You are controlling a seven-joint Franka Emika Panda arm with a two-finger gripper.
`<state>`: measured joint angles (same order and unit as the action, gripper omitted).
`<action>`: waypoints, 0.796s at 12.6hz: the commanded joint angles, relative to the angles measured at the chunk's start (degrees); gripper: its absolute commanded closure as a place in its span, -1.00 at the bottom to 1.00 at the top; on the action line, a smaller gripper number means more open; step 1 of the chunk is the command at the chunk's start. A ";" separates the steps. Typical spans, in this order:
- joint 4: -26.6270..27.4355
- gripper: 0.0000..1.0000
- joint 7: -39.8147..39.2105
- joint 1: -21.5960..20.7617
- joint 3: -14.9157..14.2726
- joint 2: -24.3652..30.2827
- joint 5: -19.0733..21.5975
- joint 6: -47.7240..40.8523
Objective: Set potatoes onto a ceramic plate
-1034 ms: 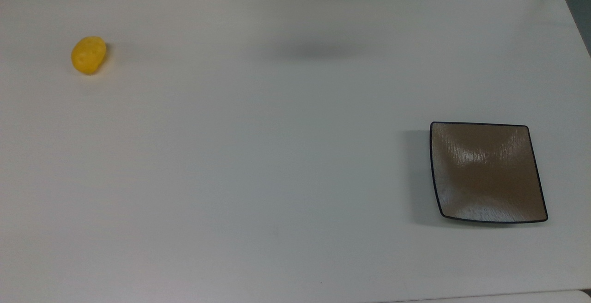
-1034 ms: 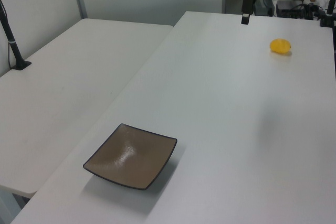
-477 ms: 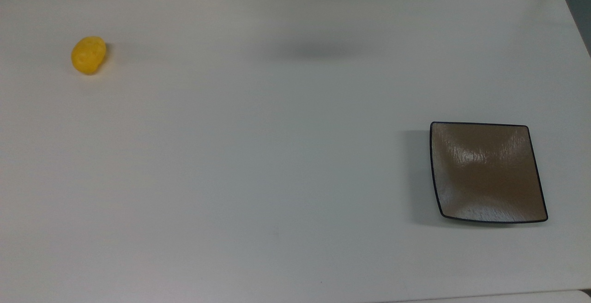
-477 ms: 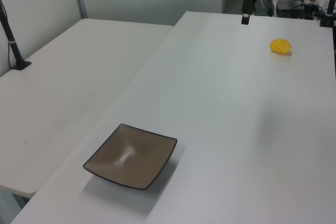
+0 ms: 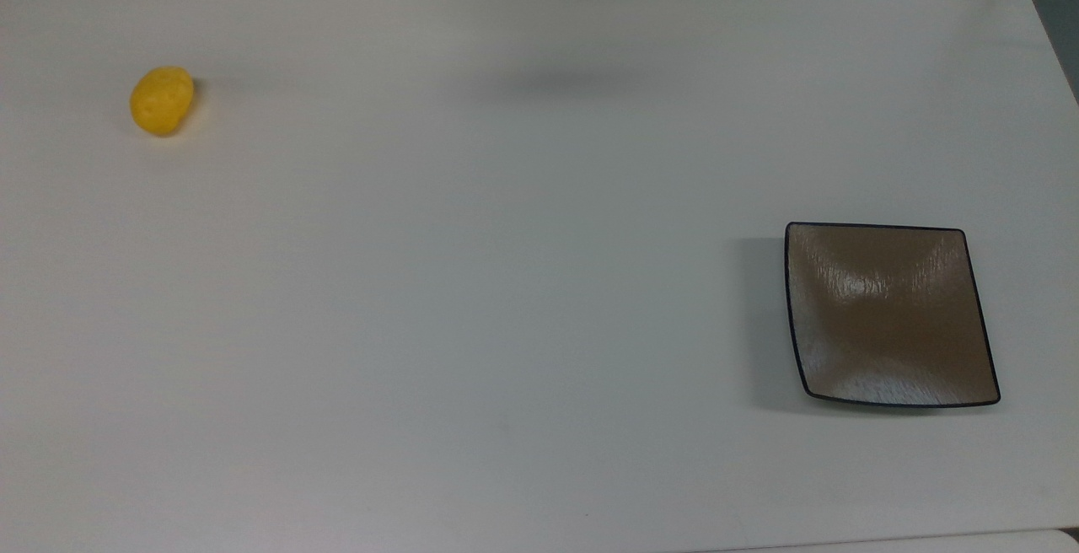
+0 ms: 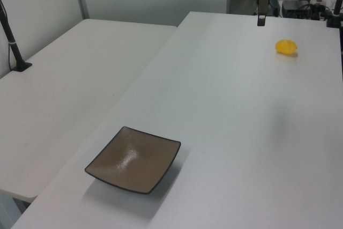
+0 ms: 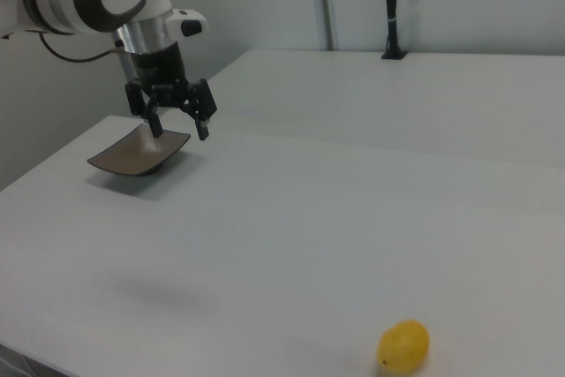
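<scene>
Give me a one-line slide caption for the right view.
Open gripper hangs above the table, potato in the foreground, plate behind.

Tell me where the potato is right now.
The potato lies on the white table at the top view's upper left, far from the ceramic plate at the top view's lower right.

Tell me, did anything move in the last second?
The tool shifted: in the top view its fingers slid toward the top view's left and further up past the edge; in the left view it moved toward the left view's right. It holds nothing. The potato and plate stayed put.
</scene>
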<state>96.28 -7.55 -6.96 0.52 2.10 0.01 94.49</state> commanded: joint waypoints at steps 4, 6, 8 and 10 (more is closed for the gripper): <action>0.13 -1.00 -2.28 4.05 -1.47 0.71 0.34 -0.71; -1.96 -1.00 -5.00 5.37 -5.51 0.10 0.25 -0.62; -3.29 -1.00 -8.16 6.86 -9.73 -0.34 0.43 -0.53; -7.31 -1.00 -12.90 7.40 -14.64 -4.02 0.77 -0.09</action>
<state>93.73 -15.84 0.35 -9.61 2.01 -0.10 94.48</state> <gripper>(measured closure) 0.000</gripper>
